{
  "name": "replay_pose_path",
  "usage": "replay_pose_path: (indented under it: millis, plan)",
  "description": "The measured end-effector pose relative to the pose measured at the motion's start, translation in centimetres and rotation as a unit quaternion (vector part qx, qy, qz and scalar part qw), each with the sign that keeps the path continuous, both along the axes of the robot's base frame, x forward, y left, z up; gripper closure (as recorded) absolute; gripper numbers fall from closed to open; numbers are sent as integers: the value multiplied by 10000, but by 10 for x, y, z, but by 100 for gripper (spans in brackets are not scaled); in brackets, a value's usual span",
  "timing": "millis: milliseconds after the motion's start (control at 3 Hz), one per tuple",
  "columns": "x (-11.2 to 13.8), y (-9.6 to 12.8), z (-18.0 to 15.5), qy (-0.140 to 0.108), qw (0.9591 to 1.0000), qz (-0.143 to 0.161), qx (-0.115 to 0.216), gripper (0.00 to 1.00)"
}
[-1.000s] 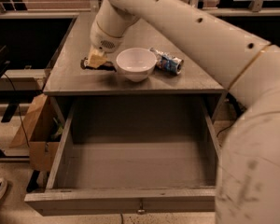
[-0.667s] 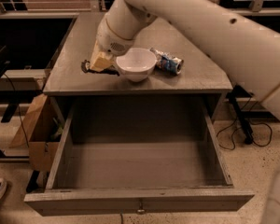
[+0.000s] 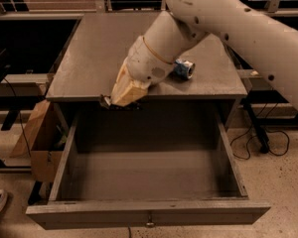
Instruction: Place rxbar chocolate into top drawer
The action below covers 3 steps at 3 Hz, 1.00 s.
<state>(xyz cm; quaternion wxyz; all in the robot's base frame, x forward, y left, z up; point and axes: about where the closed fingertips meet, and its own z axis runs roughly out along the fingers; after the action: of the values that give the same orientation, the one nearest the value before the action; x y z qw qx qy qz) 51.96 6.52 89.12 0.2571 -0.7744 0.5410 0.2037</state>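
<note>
Grip: tan 2-finger gripper (image 3: 120, 101) clamps dark flat wrapped rxbar chocolate (image 3: 108, 103) at grey table (image 3: 99, 58) edge.
Move: advance over open grey wooden top drawer (image 3: 149, 175), lower, then release.

White arm (image 3: 248, 29) entered from upper right, sloping down-left. Wrist (image 3: 148, 66) angled downward. Tan gripper (image 3: 120, 101) hung at its low end, left of centre.

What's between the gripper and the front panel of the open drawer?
Only the bare floor of the top drawer, in the camera view. The gripper, jaws shut on the rxbar chocolate, hangs at the front edge of the table.
</note>
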Motion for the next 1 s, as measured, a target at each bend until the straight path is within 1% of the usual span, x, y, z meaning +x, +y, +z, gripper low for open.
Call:
replay_pose_path:
  millis: [333,667,1000]
  plan:
    - [-38,-42,-45,618,9980,32,-120,100]
    - [-61,-82,-112,1263,9900,-403,-476,100]
    - [-68,-103,-180,1783,9734,-1166,-846,100]
